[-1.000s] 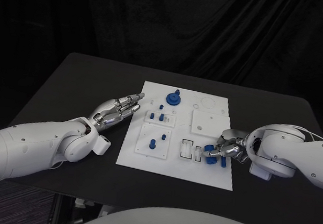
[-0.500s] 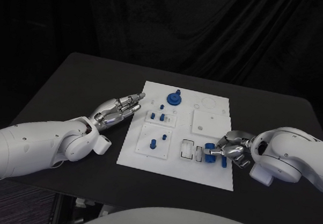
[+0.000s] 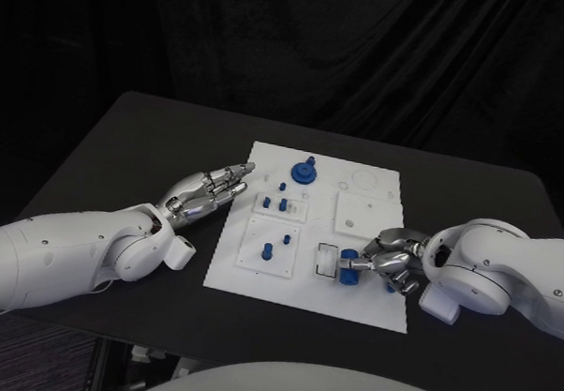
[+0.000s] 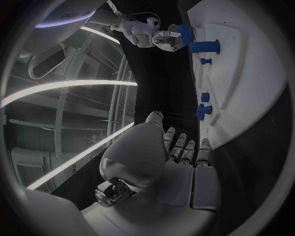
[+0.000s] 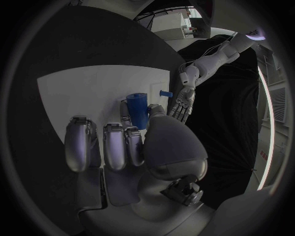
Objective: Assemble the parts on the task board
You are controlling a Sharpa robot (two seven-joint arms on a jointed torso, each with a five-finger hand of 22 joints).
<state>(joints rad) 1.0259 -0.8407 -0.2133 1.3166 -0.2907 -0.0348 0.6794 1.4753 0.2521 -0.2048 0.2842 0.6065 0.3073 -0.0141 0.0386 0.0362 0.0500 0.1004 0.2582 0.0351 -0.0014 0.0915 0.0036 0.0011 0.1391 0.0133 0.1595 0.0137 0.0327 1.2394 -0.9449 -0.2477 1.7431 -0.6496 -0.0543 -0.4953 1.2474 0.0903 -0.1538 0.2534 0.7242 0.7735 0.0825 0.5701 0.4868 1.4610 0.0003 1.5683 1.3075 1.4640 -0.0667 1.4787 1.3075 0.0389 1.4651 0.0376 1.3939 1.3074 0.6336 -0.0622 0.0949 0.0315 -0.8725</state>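
**Right hand carrying a blue cylinder to the board's near slots**

On your left, the silver left hand is held above the matte black surface, fingers stretched and apart, holding nothing, its tips just beside the left edge of the flat white plastic task board. Keep it there.

Moving right across the board, you see small blue pegs standing in raised white square blocks, and a round blue knob near the far edge.

On the right, your silver right hand grips a smooth blue plastic cylinder between thumb and fingers, over the board's near right part, close to the dark-outlined rectangular slots. This looks like the placing step, with the part not yet seated. Next you probably need to line the cylinder up with its recess and lower it straight; smooth plastic may slip if tilted.
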